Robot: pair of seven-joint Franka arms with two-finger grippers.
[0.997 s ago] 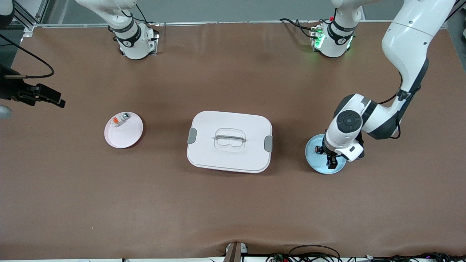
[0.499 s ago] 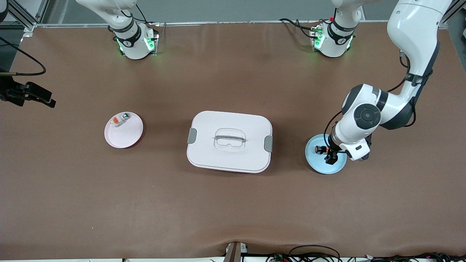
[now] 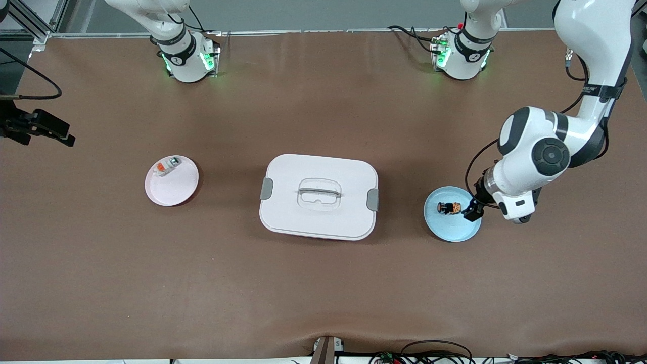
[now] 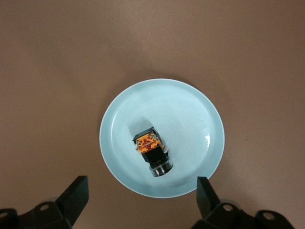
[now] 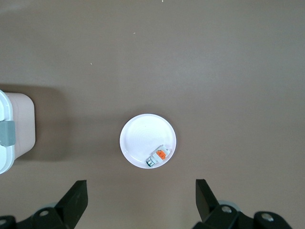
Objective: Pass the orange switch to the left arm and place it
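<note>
**Orange switch lies free on the blue plate, both grippers spread wide**

Taken from the right arm's end of the table across to the left arm's end. The right gripper (image 5: 138,202) is held high over that first end, its fingers wide apart and nothing between them, as its wrist view shows; the arm is seen waiting, probably kept clear for a hand-over. Below it, the pink plate (image 3: 172,181) is set well in from the table edge, and a pale piece with an orange patch (image 3: 167,166) is seen on the plate's rim nearest the robot bases. That is not the task's thing.

At the table's middle the box (image 3: 318,196) is seen, lid on and latches shut. It sits squarely between the two plates, so a straight low carry is judged to be blocked; a lift over it or a path around it would be called for.

Toward the left arm's end, the blue plate (image 3: 452,214) is found, and the orange switch (image 3: 448,207) is seen lying on it, just off the plate's centre toward the bases. The switch is laid on its side. Its long axis is aligned roughly with the table's long edges, the round dark end pointed toward the box and the orange-banded end toward the left gripper (image 3: 472,210). That gripper is held over the plate's rim on the side away from the box, jaws wide and empty, the switch untouched between and ahead of the fingers in the left wrist view.
</note>
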